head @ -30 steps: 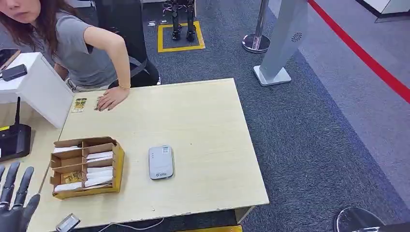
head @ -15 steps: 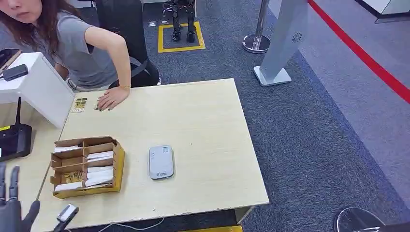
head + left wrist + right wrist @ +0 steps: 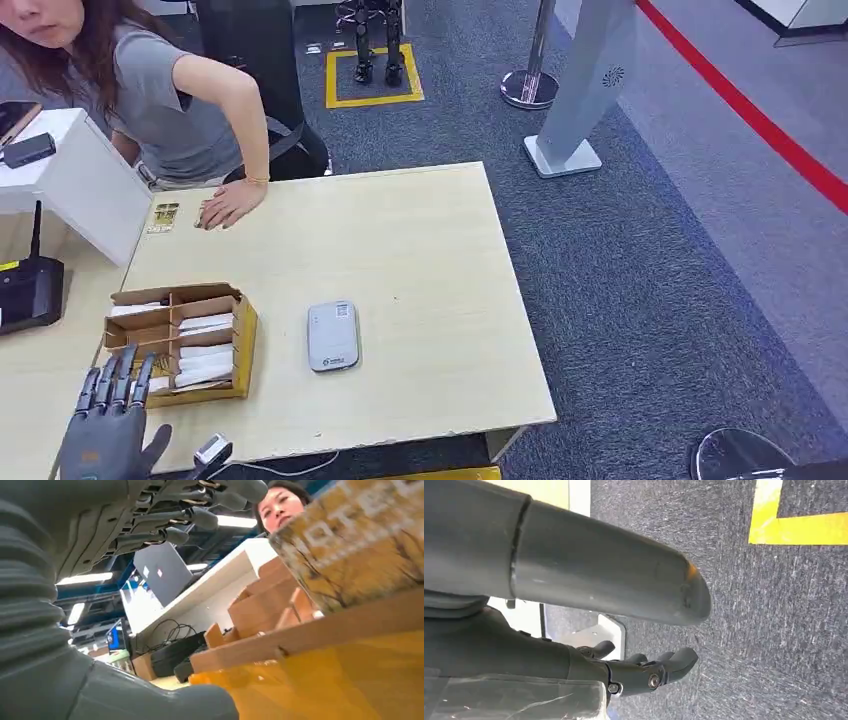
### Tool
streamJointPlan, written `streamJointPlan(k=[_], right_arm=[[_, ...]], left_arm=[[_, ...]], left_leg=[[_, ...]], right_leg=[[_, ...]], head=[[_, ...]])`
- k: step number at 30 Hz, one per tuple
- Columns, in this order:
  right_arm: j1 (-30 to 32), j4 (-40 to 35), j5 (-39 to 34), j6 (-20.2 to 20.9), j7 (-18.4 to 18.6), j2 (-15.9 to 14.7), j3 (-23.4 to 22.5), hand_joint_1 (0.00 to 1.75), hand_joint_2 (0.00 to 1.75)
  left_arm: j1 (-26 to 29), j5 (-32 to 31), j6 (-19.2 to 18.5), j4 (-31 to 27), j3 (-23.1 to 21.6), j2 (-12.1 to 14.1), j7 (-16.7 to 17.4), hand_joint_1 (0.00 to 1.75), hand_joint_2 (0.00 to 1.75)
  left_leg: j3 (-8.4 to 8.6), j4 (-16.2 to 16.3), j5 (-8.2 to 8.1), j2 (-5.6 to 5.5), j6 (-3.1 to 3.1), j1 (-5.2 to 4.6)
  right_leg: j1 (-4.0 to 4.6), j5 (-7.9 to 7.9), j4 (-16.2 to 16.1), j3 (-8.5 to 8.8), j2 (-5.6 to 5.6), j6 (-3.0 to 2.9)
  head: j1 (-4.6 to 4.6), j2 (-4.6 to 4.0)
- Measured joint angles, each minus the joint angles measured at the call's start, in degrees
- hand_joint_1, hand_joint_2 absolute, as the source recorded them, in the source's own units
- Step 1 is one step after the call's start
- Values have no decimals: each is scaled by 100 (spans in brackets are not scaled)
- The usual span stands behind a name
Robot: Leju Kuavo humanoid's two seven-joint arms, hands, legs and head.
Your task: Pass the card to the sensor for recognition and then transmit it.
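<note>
Robot's left hand (image 3: pixel 108 425) at seven o'clock, fingers spread and empty, hovering beside the cardboard card box (image 3: pixel 180 345), cards (image 3: pixel 205 352) inside, grey sensor (image 3: pixel 333 335) on table centre, right hand (image 3: pixel 644 667) hanging open, empty.

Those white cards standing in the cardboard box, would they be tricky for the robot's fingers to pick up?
Probably. The white cards look thin and flat, so likely light and slightly bendy. They sit packed in the cardboard organizer's narrow slots, so neighbours may slide out too. The left hand hovers open beside the box, its fingers broad against those slots.
</note>
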Motion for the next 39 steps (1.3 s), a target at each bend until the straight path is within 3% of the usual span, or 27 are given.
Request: streamJointPlan(k=[25, 39], right_arm=[[-9, -4, 94, -7, -74, -2, 2, 0, 0], [-12, -4, 114, -9, -83, -13, 7, 0, 0]], left_arm=[[-266, -520, 330, 92, -361, 63, 138, 0, 175], [-427, -533, 330, 59, -599, 85, 133, 0, 175]], left_leg=[[0, 0, 1, 0, 0, -1], [0, 0, 1, 0, 1, -1]], right_leg=[[0, 0, 0, 1, 0, 0], [0, 0, 0, 1, 0, 0]], head=[[-2, -2], [0, 0]])
